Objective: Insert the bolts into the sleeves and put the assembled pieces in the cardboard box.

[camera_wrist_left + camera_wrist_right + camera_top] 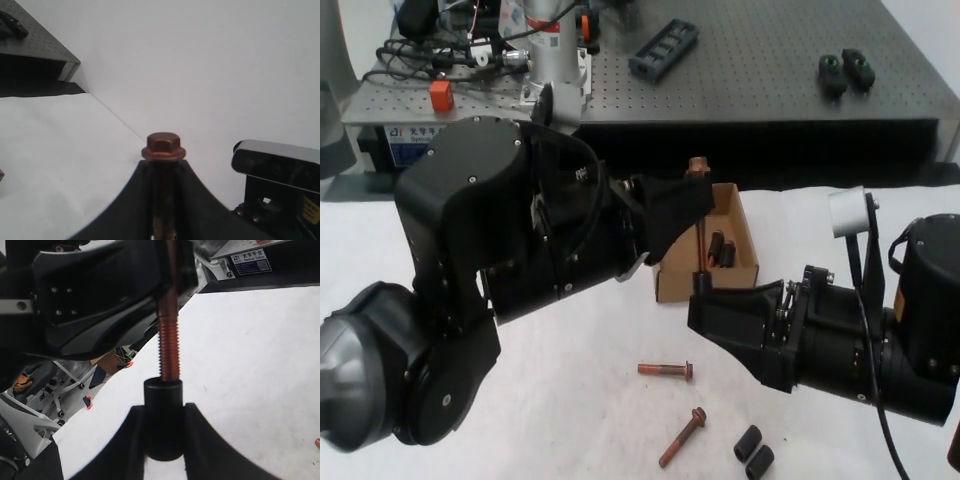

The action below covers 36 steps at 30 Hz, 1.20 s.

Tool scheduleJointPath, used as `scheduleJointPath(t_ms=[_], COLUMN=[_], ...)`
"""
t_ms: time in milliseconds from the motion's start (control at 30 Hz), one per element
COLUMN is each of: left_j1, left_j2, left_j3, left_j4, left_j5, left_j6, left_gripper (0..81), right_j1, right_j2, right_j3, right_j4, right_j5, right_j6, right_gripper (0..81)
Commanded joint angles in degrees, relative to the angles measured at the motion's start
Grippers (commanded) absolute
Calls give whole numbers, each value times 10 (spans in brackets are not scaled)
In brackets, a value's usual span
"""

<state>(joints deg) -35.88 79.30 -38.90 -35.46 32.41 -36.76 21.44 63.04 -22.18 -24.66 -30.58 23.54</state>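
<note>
My left gripper (694, 206) is shut on a copper bolt (699, 228) and holds it upright over the near edge of the cardboard box (745, 268). In the left wrist view the bolt's hex head (163, 146) sticks out above the gripper (163, 200). My right gripper (706, 292) sits just below, shut on a black sleeve (163, 394). The bolt's threaded end (169, 347) enters the sleeve's top, between the right gripper (163, 414) fingers. Two dark pieces (721, 249) lie inside the box.
On the white cloth in front lie two loose bolts (666, 370) (682, 437) and two loose sleeves (748, 442) (760, 463). Behind the cloth is a perforated bench with a black tray (663, 47), two black parts (845, 70) and cables (430, 50).
</note>
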Motion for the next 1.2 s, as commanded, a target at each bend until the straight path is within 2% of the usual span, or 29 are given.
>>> scheduleJointPath(t_ms=[0, 333, 400, 533, 567, 600, 767, 833, 1033, 1167], left_j1=[-1, -1, -1, -1, -1, -1, -1, -1, 0, 0], left_j2=[-4, -4, -4, -4, -4, -4, -4, -4, -4, -4], left_j3=[-2, -2, -2, -2, -2, -2, -2, -2, -2, -8], left_j4=[2, 12, 25, 51, 64, 77, 127, 137, 185, 271], left_j5=[21, 29, 29, 10, -5, -12, -33, -55, -70, -75], left_j6=[-1, -1, -1, -1, -1, -1, 41, 49, 67, 139], left_gripper=[6, 6, 96, 487, 555, 576, 511, 509, 509, 475], right_j1=[-1, -1, -3, -25, -34, -45, -95, -110, -117, -116], right_j2=[-1, -1, -1, 7, 12, 17, 84, 130, 296, 402], right_j3=[-7, -7, -7, -11, -16, -22, -92, -143, -354, -482], right_j4=[-39, -40, -40, -37, -30, -26, 12, 56, 266, 345], right_j5=[17, 25, 37, 64, 67, 68, 82, 100, 218, 257], right_j6=[-4, -30, -31, -35, -41, -48, -88, -119, -209, -245], right_gripper=[8, 8, 8, 8, 8, 8, 8, 8, 8, 8])
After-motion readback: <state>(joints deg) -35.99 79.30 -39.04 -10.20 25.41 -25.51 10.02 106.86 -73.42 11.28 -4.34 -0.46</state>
